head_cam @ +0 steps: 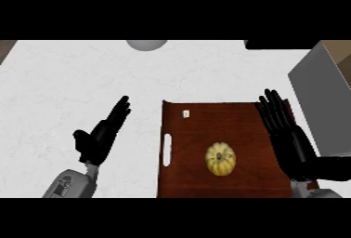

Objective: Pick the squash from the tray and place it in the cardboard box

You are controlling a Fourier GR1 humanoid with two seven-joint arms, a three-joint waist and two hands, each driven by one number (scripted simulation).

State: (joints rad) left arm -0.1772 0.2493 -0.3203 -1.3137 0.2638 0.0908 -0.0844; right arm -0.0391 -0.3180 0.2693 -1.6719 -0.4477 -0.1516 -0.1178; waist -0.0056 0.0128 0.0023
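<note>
— Squash [221,159], where's it sitting?

— On the dark brown tray [205,125], toward the near end and a bit left of the middle. Pale yellow, ribbed, with a small dark stem spot on top. Nothing is touching it.

— And the tray itself?

— It lies flat on the white counter [68,83]. There's a long slot handle [166,149] cut along its left edge, and a tiny pale tag or sticker [185,113] near its far left corner. I can't read what that is.

— What are the hands doing?

— The right hand [288,135] hangs over the tray's right edge, fingers straight and held close together, pointing away from the robot. It holds nothing and is apart from the squash, which lies to its left.

— The left one?

— The left hand [103,132] is over the bare counter, left of the tray and clear of it. Fingers straight and together too, thumb sticking out to the left. Also holding nothing. A bit of the grey forearm [68,185] shows below it.

— Where's the box?

— To the right of the tray, past the right hand: a grey wall and a tan strip of the cardboard box [322,93] running off the edge of the view. I can't see inside it from here.

— Anything else?

— A grey rounded thing [146,44] at the far edge of the counter, only partly visible, and a dark shape [281,44] at the far right.
</note>
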